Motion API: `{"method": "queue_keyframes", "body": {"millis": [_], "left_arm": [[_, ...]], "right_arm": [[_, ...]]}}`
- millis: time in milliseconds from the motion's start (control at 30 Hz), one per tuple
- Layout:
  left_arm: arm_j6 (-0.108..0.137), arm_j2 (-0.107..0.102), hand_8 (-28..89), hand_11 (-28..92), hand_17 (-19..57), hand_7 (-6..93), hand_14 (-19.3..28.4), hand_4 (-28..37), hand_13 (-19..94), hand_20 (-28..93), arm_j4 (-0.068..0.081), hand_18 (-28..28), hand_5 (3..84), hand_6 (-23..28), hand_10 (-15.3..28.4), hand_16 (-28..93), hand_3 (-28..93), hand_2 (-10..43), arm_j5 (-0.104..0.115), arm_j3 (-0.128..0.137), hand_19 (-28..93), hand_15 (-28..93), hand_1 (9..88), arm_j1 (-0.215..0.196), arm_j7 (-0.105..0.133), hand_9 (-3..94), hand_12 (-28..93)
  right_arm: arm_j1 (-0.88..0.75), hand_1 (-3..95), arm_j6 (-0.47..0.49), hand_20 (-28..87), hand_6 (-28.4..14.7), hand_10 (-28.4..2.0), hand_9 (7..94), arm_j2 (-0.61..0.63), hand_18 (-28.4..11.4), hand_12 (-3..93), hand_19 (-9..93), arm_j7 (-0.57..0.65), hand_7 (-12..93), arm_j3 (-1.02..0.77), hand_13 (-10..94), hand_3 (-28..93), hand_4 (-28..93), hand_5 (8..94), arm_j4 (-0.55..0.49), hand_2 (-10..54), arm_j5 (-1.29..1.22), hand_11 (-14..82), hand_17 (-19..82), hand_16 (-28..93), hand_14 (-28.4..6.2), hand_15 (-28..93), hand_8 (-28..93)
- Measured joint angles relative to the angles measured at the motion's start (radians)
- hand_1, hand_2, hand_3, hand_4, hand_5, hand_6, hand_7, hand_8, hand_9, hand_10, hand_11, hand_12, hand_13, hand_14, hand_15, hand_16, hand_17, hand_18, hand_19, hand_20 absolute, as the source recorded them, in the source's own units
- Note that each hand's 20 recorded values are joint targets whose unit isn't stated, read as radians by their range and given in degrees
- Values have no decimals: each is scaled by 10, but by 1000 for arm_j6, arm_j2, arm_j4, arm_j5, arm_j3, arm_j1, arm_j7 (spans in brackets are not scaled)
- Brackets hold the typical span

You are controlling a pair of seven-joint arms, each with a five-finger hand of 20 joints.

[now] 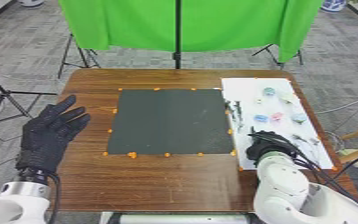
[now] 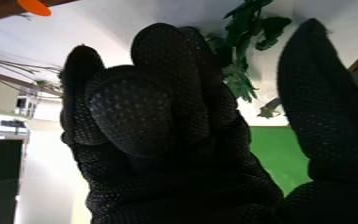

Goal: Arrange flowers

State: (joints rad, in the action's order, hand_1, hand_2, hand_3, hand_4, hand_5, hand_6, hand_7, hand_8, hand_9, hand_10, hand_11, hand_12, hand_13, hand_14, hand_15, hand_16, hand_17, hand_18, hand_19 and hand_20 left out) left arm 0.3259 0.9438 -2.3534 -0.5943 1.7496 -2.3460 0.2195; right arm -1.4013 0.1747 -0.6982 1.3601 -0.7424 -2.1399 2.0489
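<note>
My right hand (image 1: 266, 142) is over the near part of the white sheet (image 1: 251, 84), close to stems and leaves. In the right wrist view my right hand (image 2: 171, 150) is partly closed, its thumb apart from its fingers. Dark green leaves (image 2: 240, 45) show beyond the gap between them. On the sheet lie a blue-green flower (image 1: 269, 91), a blue flower (image 1: 261, 118), a pink flower (image 1: 276, 117), a pale blue flower (image 1: 298, 118) and a leafy green stem (image 1: 238, 111). My left hand (image 1: 47, 140) is open and empty at the table's left edge.
A dark grey mat (image 1: 169, 122) lies in the middle of the brown table (image 1: 140, 185), left of the white sheet, with orange markers around it. A green cloth (image 1: 131, 25) hangs behind the table, with tripod stands nearby. Cables run along my right arm.
</note>
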Motion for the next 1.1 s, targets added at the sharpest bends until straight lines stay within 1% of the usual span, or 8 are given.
{"method": "queue_keyframes", "body": {"millis": [33, 67, 233, 333, 533, 733, 967, 1100], "left_arm": [[0, 0, -84, 297, -97, 124, 268, -272, 232, 90, 0, 226, 384, 110, 211, -98, 765, 102, 0, 0, 559, 513, 218, 0, 0, 335, 105], [0, 0, -84, 297, -97, 124, 268, -272, 232, 90, 0, 226, 384, 110, 211, -98, 765, 102, 0, 0, 559, 513, 218, 0, -1, 335, 105], [1, 0, -84, 299, -97, 124, 267, -273, 232, 90, 0, 226, 384, 111, 211, -99, 765, 102, 0, 0, 559, 513, 219, 1, -2, 335, 105], [2, 0, -84, 299, -97, 125, 268, -274, 232, 89, 0, 226, 384, 110, 211, -99, 765, 102, 1, 0, 559, 514, 219, 1, -2, 334, 104], [3, 1, -84, 299, -97, 125, 268, -274, 232, 89, 0, 226, 384, 110, 211, -99, 765, 102, 1, 0, 560, 514, 219, 1, -3, 334, 103], [4, 1, -85, 299, -97, 125, 269, -274, 232, 88, -1, 226, 384, 111, 211, -99, 764, 103, 1, 3, 560, 515, 219, 0, -4, 334, 103], [4, -1, -84, 300, -97, 124, 267, -273, 232, 88, -17, 226, 384, 111, 211, -100, 763, 103, -1, 28, 561, 514, 219, -12, -3, 334, 103], [4, -5, -84, 300, -98, 124, 268, -273, 232, 87, -25, 226, 384, 110, 210, -99, 763, 104, -2, 33, 561, 514, 219, -14, -2, 334, 103]], "right_arm": [[3, 469, 3, 54, -92, -194, 753, -1, -221, 218, 932, 1, 429, 3, 793, 675, -226, 681, 3, -90, 1, 506, 515, 188, -96, 718, 147], [7, 491, 4, 59, -85, -190, 756, -3, -218, 219, 932, 0, 440, 7, 795, 667, -231, 680, 6, -93, 3, 508, 516, 189, -92, 718, 162], [14, 566, 3, 96, -69, -142, 792, -18, -196, 284, 932, -19, 444, 17, 816, 702, -273, 711, 16, -79, 7, 459, 538, 197, -71, 718, 164], [12, 577, -2, 109, -65, -132, 798, -23, -188, 292, 932, -30, 438, 21, 827, 700, -279, 719, 20, -69, 19, 454, 548, 200, -62, 715, 170], [-9, 570, -43, 150, -70, -127, 809, -20, -184, 295, 932, -43, 425, 19, 838, 728, -282, 735, 20, -59, 57, 462, 555, 210, -56, 719, 193], [-46, 558, -123, 181, -72, -126, 815, -13, -187, 290, 932, -60, 431, 2, 845, 759, -278, 742, 21, -57, 93, 477, 563, 213, -56, 726, 202], [-88, 550, -183, 204, -72, -125, 827, 7, -188, 290, 932, -74, 433, -36, 852, 775, -258, 751, 9, -67, 122, 477, 574, 215, -54, 729, 205], [-93, 547, -208, 213, -73, -124, 832, 26, -190, 291, 932, -78, 432, -59, 857, 781, -252, 755, -16, -71, 146, 475, 576, 216, -54, 730, 207]]}}
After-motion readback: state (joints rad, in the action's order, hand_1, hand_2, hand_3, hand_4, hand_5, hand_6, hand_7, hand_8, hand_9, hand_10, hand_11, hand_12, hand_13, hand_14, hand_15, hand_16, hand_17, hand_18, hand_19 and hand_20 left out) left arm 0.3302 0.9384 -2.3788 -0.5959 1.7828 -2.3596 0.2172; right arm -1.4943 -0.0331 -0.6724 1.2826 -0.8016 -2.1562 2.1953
